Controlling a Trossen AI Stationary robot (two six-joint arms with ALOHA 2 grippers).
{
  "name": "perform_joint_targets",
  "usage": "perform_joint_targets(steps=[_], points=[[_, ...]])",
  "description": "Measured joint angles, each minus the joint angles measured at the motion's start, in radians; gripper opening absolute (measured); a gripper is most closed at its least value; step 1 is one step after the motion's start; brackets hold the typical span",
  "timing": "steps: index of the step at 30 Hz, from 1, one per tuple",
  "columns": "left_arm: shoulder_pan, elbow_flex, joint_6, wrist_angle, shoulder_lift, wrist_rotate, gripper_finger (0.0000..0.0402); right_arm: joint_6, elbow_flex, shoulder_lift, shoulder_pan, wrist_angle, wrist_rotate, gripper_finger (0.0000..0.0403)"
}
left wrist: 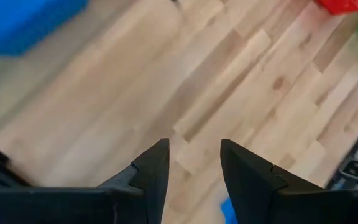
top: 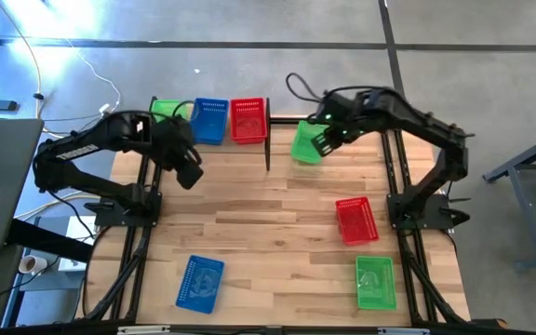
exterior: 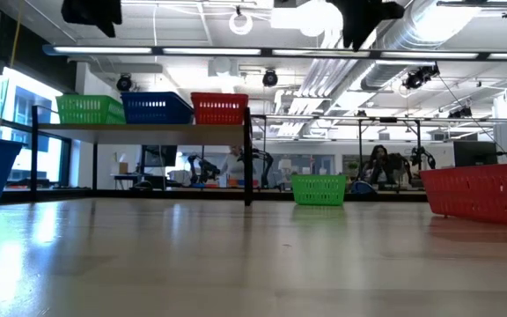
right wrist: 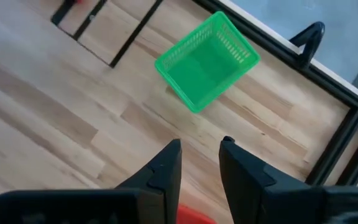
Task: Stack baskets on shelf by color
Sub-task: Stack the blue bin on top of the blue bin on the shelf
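On the counter's (top: 277,214) left, near its front edge, a blue basket (top: 199,283) lies loose, not yet taken up. Above it the left pincer (top: 190,176) hangs over bare wood just in front of the shelf (exterior: 148,129), its fingers apart and holding nothing.

The shelf stands at the far left corner and already carries a row — a green stack (exterior: 90,109), then a blue stack (exterior: 157,107), then a red stack (exterior: 219,107). How many baskets sit nested in each I cannot tell from here.

Just right of the shelf's post, at the counter's far edge, a green basket (right wrist: 206,61) rests on the wood by itself. The right pincer (top: 328,136) hovers over it with its fingers a little apart, empty.

Farther right and nearer the front lie a red basket (top: 356,221) and, beyond it toward the front corner, another green basket (top: 376,282).

By my reckoning the sorting is past its start but well short of done — each colour has its place on the shelf, while four baskets remain on the counter: one blue, one red, two green. The blue one near the front left looks the likeliest next pick.
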Motion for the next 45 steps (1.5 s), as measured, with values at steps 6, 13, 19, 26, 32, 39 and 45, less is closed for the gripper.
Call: perform_joint_targets(steps=[6, 13, 19, 26, 32, 39, 45], points=[[-0.149, -0.001, -0.183, -0.046, 0.0, -0.01, 0.0133, -0.091, 0.0, -0.05, -0.042, 0.0, -0.047, 0.0094], [-0.366, -0.131, -0.475, -0.009, -0.019, -0.058, 0.0133, -0.174, 0.0, -0.058, -0.064, 0.0, -0.073, 0.0094], [-0.555, -0.253, -0.71, 0.093, -0.021, -0.094, 0.0133, -0.202, 0.0, -0.058, -0.063, 0.001, -0.079, 0.0094], [-0.772, -0.374, -1.015, 0.18, -0.021, -0.132, 0.0133, -0.202, 0.0, -0.058, -0.063, 0.001, -0.081, 0.0094], [-0.927, -0.458, -1.246, 0.288, 0.004, -0.155, 0.0133, -0.213, 0.0, -0.058, -0.063, 0.004, -0.085, 0.0094], [-1.027, -0.463, -1.386, 0.339, 0.1, -0.156, 0.0133, -0.221, 0.0, -0.058, -0.063, 0.005, -0.092, 0.0094], [-1.059, -0.463, -1.442, 0.425, 0.183, -0.146, 0.0133, -0.238, 0.0, -0.058, -0.063, 0.006, -0.101, 0.0094]])
